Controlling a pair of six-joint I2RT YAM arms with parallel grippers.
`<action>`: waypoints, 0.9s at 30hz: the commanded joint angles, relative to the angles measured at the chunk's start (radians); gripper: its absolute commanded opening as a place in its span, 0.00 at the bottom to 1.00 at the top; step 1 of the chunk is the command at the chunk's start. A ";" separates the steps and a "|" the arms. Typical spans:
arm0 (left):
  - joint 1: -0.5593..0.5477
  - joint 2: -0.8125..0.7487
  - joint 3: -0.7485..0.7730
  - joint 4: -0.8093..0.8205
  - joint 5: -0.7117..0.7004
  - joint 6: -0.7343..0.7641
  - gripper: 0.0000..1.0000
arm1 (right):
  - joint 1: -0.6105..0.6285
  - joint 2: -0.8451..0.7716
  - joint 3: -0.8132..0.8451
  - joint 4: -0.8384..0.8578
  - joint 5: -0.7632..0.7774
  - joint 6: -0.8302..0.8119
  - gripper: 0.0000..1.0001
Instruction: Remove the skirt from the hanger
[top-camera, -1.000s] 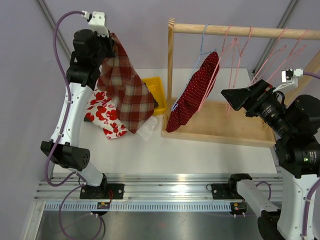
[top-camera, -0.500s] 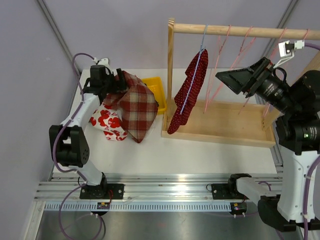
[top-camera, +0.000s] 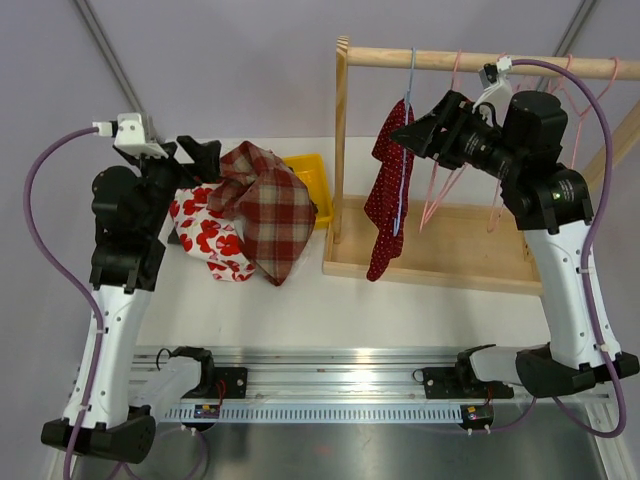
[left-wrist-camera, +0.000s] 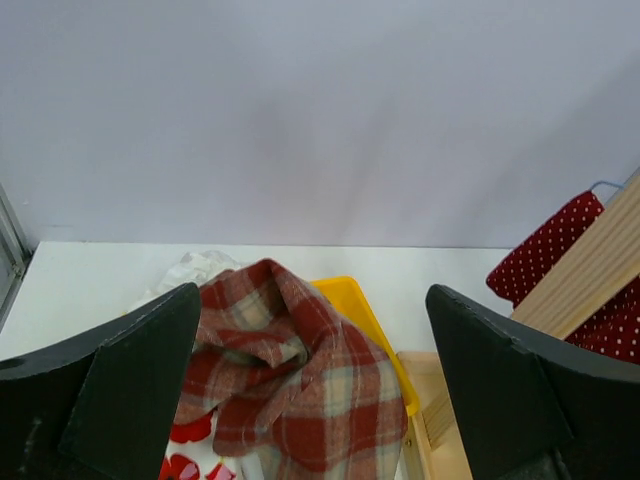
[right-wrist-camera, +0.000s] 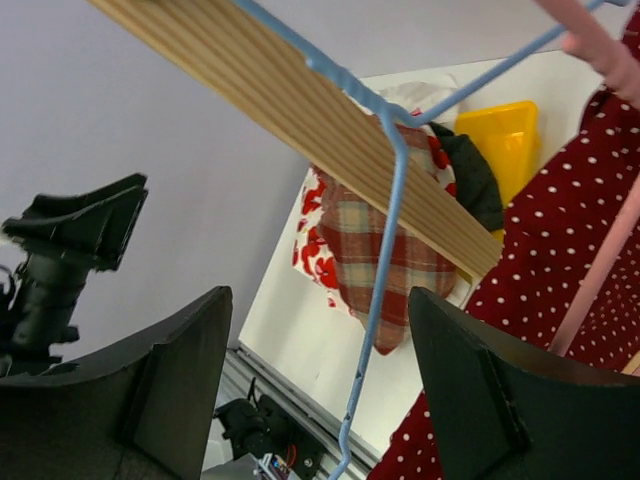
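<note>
Status: left gripper (left-wrist-camera: 312, 305) has let go of the plaid cloth (top-camera: 268, 212). A second ago the cloth was held high in the upper left. Now it lies crumpled on the pile left of centre, on the heart-print cloth (top-camera: 200, 232) and against the yellow bin (top-camera: 312, 172). Left fingers are spread wide with nothing between them, hovering above the pile without touching it. Reads as that garment done.

Right gripper (right-wrist-camera: 320, 300) has swung from the right edge up to the wooden rail (top-camera: 370, 56) and sits just beside the blue hanger (right-wrist-camera: 383, 230), near its neck. Fingers are wide apart, gripping nothing. In the wrist view the hanger wire runs down between them, no contact that I can see.

Polka-dot skirt (top-camera: 388, 205) is on that blue hanger, top centre, reaching down toward the rack base (top-camera: 450, 262). It was slung out at an angle a second ago and now hangs nearly straight. So it's not off yet; my guess is the next step is a grab on the hanger or the fabric.

In the way:
- Empty pink hangers (top-camera: 440, 185) just right of the blue one, crowding the right arm's side.
- Rack post (top-camera: 342, 140) close on the skirt's left.
- Rail directly above, which limits lift.

Main risk is snagging a pink hanger.
</note>
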 joint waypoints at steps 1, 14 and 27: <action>-0.001 -0.034 -0.082 -0.028 -0.016 0.015 0.99 | 0.026 -0.030 -0.013 -0.019 0.139 -0.065 0.77; -0.012 -0.140 -0.188 -0.028 0.020 -0.002 0.99 | 0.142 -0.020 -0.158 0.087 0.194 -0.038 0.22; -0.330 -0.094 -0.091 -0.007 -0.001 0.102 0.99 | 0.153 0.072 0.325 -0.161 0.190 -0.091 0.00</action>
